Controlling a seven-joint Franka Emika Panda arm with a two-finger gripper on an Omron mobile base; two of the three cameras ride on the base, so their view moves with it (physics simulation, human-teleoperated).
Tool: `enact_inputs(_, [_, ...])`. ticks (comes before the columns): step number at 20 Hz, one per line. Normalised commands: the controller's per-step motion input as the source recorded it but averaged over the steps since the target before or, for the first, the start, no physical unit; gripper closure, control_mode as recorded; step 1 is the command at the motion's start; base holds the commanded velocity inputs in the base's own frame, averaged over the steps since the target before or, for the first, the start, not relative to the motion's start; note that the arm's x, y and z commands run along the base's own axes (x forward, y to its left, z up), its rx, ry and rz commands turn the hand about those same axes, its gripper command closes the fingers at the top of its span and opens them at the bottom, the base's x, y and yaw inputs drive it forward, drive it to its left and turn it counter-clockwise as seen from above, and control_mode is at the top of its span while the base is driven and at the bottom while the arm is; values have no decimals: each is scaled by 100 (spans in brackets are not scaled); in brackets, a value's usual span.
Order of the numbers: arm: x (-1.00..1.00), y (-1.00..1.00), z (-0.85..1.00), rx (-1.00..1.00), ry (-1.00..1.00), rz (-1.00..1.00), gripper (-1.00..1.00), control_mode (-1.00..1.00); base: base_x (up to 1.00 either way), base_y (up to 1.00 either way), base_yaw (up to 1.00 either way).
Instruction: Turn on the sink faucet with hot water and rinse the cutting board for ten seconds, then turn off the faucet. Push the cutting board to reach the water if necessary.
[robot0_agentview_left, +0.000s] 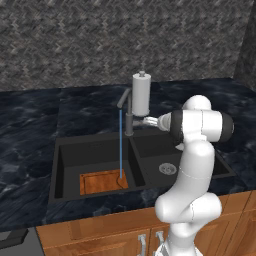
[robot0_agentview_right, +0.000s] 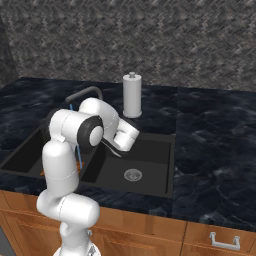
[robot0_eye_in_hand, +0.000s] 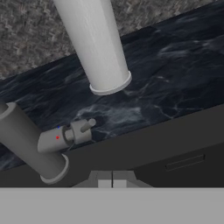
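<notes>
Blue water (robot0_agentview_left: 120, 142) runs in a thin straight stream from the faucet (robot0_agentview_left: 128, 116) spout down onto the cutting board (robot0_agentview_left: 103, 181), which lies flat on the floor of the left basin of the black sink (robot0_agentview_left: 65, 165). Stream lands near the board's right end, so the board is already under the flow.

Hand (robot0_agentview_left: 151, 120) sits just beside the faucet post, at lever height, fingers pressed together and holding nothing. From the hand view the small side lever (robot0_eye_in_hand: 72, 133) lies close ahead, slightly left of the fingertips (robot0_eye_in_hand: 113, 183).

Judgement: lever is a short, stiff metal stub, likely slippery; better nudged with closed fingertips than pinched. Board looks rigid, light, and slick when wet; push on an edge if needed.

White soap dispenser (robot0_agentview_left: 141, 93) stands behind the faucet on the dark marble table (robot0_agentview_left: 30, 130).
</notes>
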Motion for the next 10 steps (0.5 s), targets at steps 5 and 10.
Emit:
enact_inputs(5, [0, 0, 0, 0, 0, 0, 100, -100, 0, 0, 0])
enact_inputs(10, [0, 0, 0, 0, 0, 0, 100, -100, 0, 0, 0])
